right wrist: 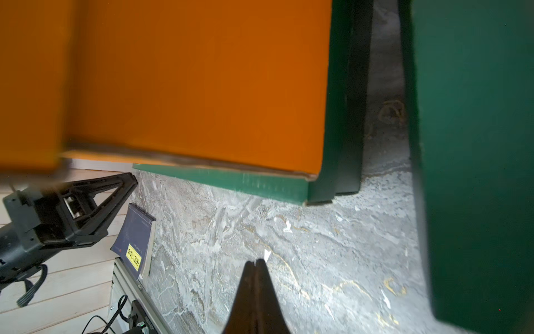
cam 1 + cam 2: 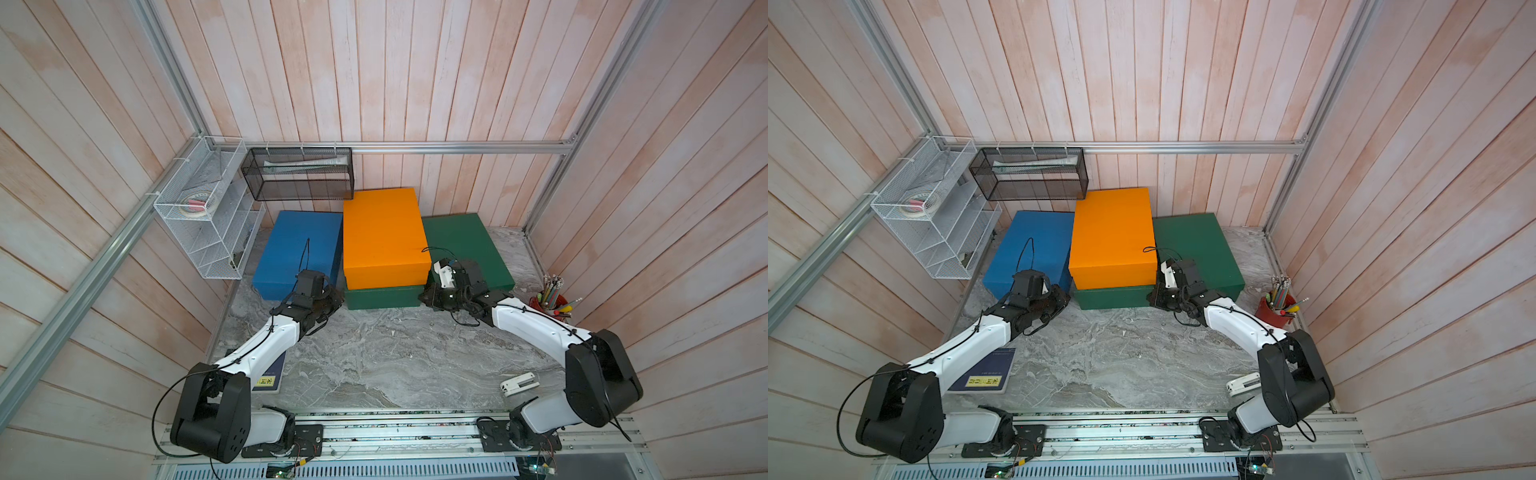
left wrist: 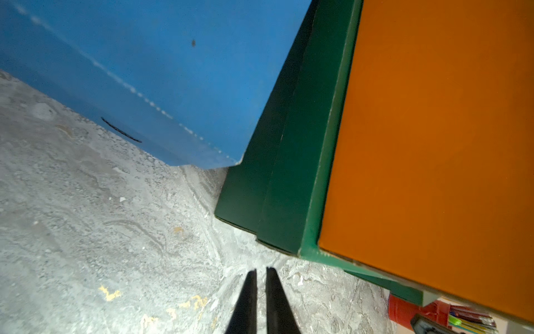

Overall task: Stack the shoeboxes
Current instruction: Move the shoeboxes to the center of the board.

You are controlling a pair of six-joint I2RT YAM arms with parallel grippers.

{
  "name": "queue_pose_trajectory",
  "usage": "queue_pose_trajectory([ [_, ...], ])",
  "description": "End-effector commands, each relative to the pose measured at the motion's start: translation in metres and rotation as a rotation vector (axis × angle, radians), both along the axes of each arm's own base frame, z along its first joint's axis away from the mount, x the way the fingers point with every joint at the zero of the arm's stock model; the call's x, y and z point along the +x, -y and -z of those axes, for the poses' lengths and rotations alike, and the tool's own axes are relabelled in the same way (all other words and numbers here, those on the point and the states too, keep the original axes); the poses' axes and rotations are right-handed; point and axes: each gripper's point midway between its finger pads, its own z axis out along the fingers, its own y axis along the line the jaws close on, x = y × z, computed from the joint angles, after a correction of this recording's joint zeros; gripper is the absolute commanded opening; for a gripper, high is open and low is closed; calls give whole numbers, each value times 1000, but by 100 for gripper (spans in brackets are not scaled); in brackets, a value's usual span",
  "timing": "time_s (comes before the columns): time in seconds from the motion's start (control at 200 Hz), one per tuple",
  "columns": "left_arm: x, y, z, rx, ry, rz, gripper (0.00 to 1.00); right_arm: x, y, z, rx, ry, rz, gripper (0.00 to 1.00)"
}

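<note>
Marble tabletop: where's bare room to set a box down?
Bare: the tabletop's middle, between the dark green cardboard box under the orange cardboard box, navy book and white stapler. Crowded: around the blue cardboard box; red pencil cup at right.

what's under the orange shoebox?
A dark green shoebox, sitting on the table. Only its front and side walls show below the orange shoebox; its lid top is almost wholly covered.
</note>
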Motion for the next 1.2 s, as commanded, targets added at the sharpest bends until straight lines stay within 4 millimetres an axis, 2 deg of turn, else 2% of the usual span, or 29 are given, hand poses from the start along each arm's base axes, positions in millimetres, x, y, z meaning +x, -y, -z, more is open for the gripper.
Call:
queue_pose_trajectory([
  [0.0, 1, -15, -7, 36, 23, -35, 12, -6, 22, 2, -87, 3, 50, 0],
  [0.16, 16, -17, -13, 33, 33, -35, 12, 11, 44, -1, -116, 17, 101, 0],
  [0.405, 40, -8, -11, 6, 42, -16, 12, 67, 63, -14, -129, 76, 134, 0],
  [0.59, 57, -5, -1, 11, 25, -6, 12, 96, 52, -24, -108, 109, 111, 0],
  [0.71, 65, -4, 7, 8, 7, -2, 12, 106, 44, -19, -91, 97, 91, 0],
  [0.94, 77, 0, 16, 6, -6, 10, 12, 114, 36, -2, -69, 62, 76, 0],
  [1.115, 80, -1, 20, 12, -11, 7, 12, 112, 13, 5, -59, 47, 26, 0],
  [1.195, 81, -2, 22, 15, -14, 7, 12, 111, 7, 15, -77, 24, 19, 0],
])
